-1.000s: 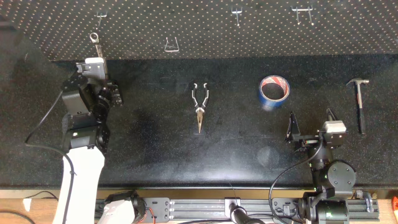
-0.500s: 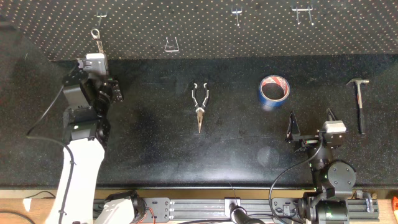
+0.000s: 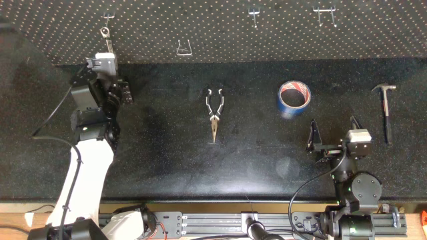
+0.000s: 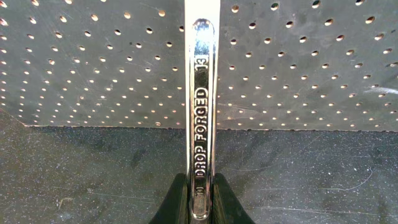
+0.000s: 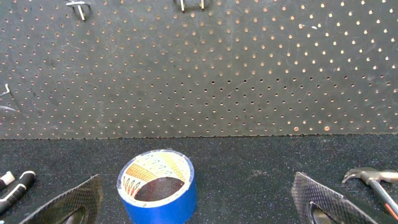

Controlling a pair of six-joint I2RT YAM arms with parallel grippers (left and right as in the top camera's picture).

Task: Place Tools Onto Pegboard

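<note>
Left end effector (image 4: 200,202): far left of the table (image 3: 167,153), close to the pegboard (image 3: 213,27); fingers pinching the near end of the wrench's shank.
Wrench (image 3: 105,40): held lengthwise, ring end aimed at the pegboard, just short of the far-left hook (image 3: 107,15). Contact with the board cannot be confirmed.
Risk, missed hook: the ring opening is small and the hook thin. A slight sideways offset would probably drive the ring against the board face instead of over the prong.
Risk, pivot in grip: the hold is at the extreme end of a long, smooth shank. Any push at the ring end could swing the tool between the fingers.
Risk, early release: if let go before the ring seats, the wrench would likely drop to the table at the board's foot.
Wire loop hook (image 3: 185,48): right of the wrench, unoccupied, well apart from it.
Pliers (image 3: 213,113): flat on the table, centre, jaws towards the near side.
Tape roll (image 3: 293,97): right of centre, lying flat.
Right end effector (image 3: 332,132): near right, fingers spread, holding nothing, facing the tape roll.
Hammer (image 3: 385,110): far right, lying flat.
Obstructions: none seen between wrench and hook; other tools lie well apart.
</note>
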